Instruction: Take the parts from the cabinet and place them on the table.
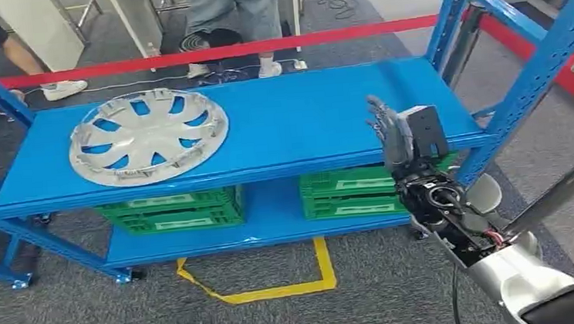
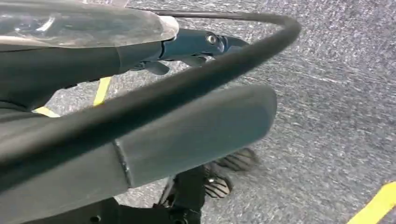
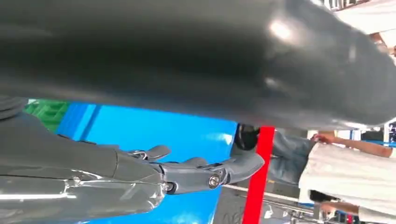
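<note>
A silver wheel cover lies flat on the left half of the blue rack's top shelf. My right hand is raised over the shelf's right front part, well to the right of the wheel cover, with its fingers spread and nothing in it. In the right wrist view the right hand reaches out with straight fingers over the blue shelf. My left hand hangs above grey carpet, its thumb out, holding nothing.
Two stacks of green crates sit on the lower shelf. A red barrier tape runs behind the rack, and people stand beyond it. Blue uprights rise at the right. Yellow tape marks the floor in front.
</note>
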Motion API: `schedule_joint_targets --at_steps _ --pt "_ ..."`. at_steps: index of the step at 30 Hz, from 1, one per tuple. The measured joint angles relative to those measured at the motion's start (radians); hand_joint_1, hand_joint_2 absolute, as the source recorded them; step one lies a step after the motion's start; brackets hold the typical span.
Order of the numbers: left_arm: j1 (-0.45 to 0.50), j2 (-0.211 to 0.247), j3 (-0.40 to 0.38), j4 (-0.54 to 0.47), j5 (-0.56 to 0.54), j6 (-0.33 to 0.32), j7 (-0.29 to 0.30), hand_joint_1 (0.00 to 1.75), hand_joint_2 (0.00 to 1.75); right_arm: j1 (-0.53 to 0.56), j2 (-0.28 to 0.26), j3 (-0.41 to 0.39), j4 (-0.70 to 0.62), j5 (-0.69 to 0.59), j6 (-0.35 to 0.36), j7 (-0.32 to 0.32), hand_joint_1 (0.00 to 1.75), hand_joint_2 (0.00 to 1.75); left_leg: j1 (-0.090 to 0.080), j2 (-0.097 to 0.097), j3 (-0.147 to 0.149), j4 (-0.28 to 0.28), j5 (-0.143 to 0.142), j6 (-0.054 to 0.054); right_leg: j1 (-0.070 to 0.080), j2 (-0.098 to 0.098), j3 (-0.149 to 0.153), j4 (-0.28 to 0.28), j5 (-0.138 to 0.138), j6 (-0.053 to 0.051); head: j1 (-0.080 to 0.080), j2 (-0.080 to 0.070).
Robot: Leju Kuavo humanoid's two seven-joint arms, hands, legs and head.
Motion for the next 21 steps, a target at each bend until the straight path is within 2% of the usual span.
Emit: schedule_joint_targets --at_steps 1,2,3,4,5,6,8,14,16,21 --pt "0.000 -0.001 0.000 0.000 0.005 0.003 0.000 0.00 0.00 -0.001 0.002 0.001 0.002 0.000 0.002 0.000 0.00 0.00 -0.009 0.001 -0.011 -0.018 -0.022 0.003 0.000 0.003 0.001 -0.002 0.002 0.005 0.000 0.000" --pt "-0.002 -0.002 0.000 0.000 0.008 0.005 0.000 0.00 0.00 0.001 0.004 0.002 0.005 0.000 0.003 0.000 0.00 0.00 -0.011 0.000 -0.009 -0.012 -0.002 0.012 0.000 0.003 -0.005 -0.003 0.002 0.011 -0.006 0.000" --pt "-0.002 -0.002 0.000 0.000 0.010 0.005 0.000 0.00 0.00 0.003 0.005 0.003 0.007 0.000 0.004 -0.001 0.00 0.00 -0.012 -0.002 -0.010 -0.014 0.002 0.015 0.000 0.002 -0.002 -0.005 -0.003 0.017 -0.005 0.000" --pt "0.000 -0.001 0.000 0.001 0.011 0.008 0.000 0.00 0.00 0.002 0.006 0.004 0.007 0.000 0.004 -0.002 0.00 0.00 -0.010 -0.002 -0.007 -0.017 0.003 0.015 0.001 0.002 0.001 -0.007 -0.004 0.019 -0.005 0.000" --pt "0.000 -0.003 0.000 0.001 0.011 0.010 0.000 0.00 0.00 0.001 0.006 0.005 0.008 0.000 0.004 -0.002 0.00 0.00 -0.004 -0.001 -0.007 -0.020 0.009 -0.002 0.007 0.002 0.001 -0.002 0.001 0.008 -0.001 0.000" --pt "0.000 -0.003 0.000 0.001 0.012 0.011 0.000 0.00 0.00 -0.002 0.007 0.006 0.010 0.000 0.005 -0.003 0.00 0.00 -0.004 -0.003 -0.006 -0.020 0.009 -0.001 0.007 0.002 0.004 -0.005 -0.001 0.002 0.002 0.000" --pt "-0.003 -0.003 0.000 0.001 0.015 0.013 0.000 0.00 0.00 -0.005 0.008 0.008 0.015 0.000 0.012 -0.006 0.00 0.00 -0.005 -0.004 -0.004 -0.021 0.006 0.003 0.007 0.000 0.009 -0.013 -0.002 0.002 0.008 0.000" --pt "-0.008 -0.008 0.000 0.001 0.035 0.032 0.002 0.00 0.00 -0.029 0.028 0.016 0.044 -0.002 0.041 -0.031 0.00 0.00 -0.005 -0.004 -0.002 -0.021 0.002 0.010 0.007 0.000 0.016 -0.024 -0.002 0.006 0.022 0.000" --pt "-0.008 -0.009 0.000 0.001 0.041 0.039 0.002 0.00 0.00 -0.043 0.038 0.023 0.066 -0.004 0.049 -0.040 0.00 0.00 -0.006 -0.004 -0.002 -0.021 0.003 0.011 0.007 -0.001 0.016 -0.025 -0.001 0.010 0.026 0.000" --pt "-0.009 -0.011 0.000 0.001 0.047 0.045 0.002 0.00 0.00 -0.063 0.061 0.033 0.103 -0.010 0.057 -0.056 0.00 0.00 -0.005 -0.004 -0.002 -0.021 0.005 0.014 0.007 -0.001 0.016 -0.026 0.002 0.016 0.028 0.000"
